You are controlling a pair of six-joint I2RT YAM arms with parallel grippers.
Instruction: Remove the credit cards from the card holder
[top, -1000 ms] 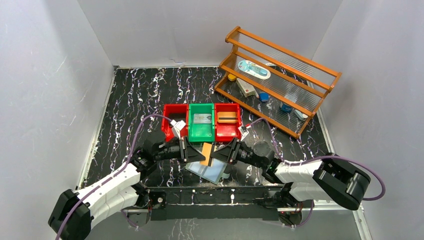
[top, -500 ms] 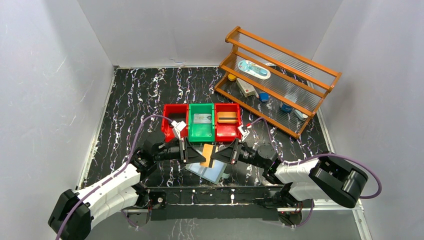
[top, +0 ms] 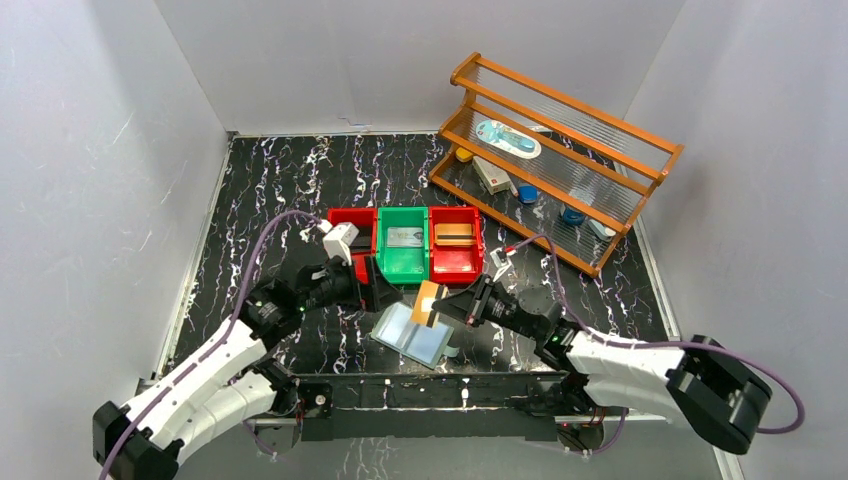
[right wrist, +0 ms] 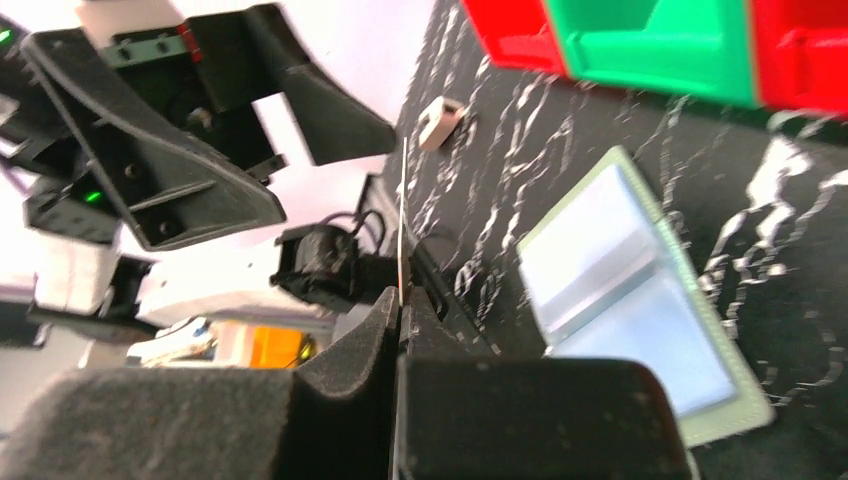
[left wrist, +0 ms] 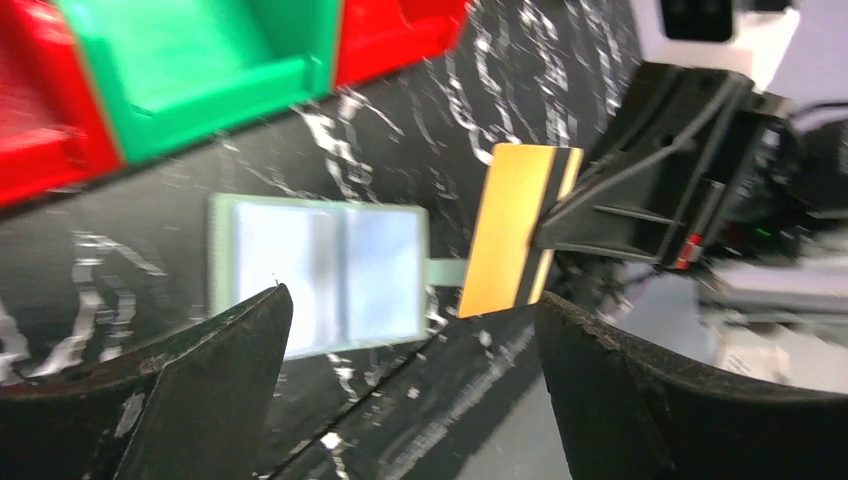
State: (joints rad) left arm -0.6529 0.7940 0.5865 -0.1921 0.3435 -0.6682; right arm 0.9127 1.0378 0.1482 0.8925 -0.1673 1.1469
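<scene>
**While the right arm's jaws pinch a gold card, the left arm's jaws stand wide**

Because the right arm's jaws are pressed together on one end of the tan-gold rectangular plastic card (top: 428, 302), most of the card stands free. It is upright on edge above the black marbled table (top: 280, 190), between the bins and the holder. That hold looks chosen to leave the card clear for lowering into a bin.

Just left of the card, the left arm's jaws are spread wide and touch nothing, which probably gives the right arm room.

The sage-green soft folding card holder (top: 412, 335) lies open and flat near the table's near edge, between the two arms, with its pale blue clear sleeves facing up. Whether any card is left inside them I cannot tell.

Farther back, three plastic bins stand in a row, touching. The green middle bin (top: 403, 268) holds a silvery grey card (top: 404, 237), and the red right bin (top: 456, 270) holds a tan card (top: 455, 234). By colour, the right bin seems the likely place for the held card.
</scene>
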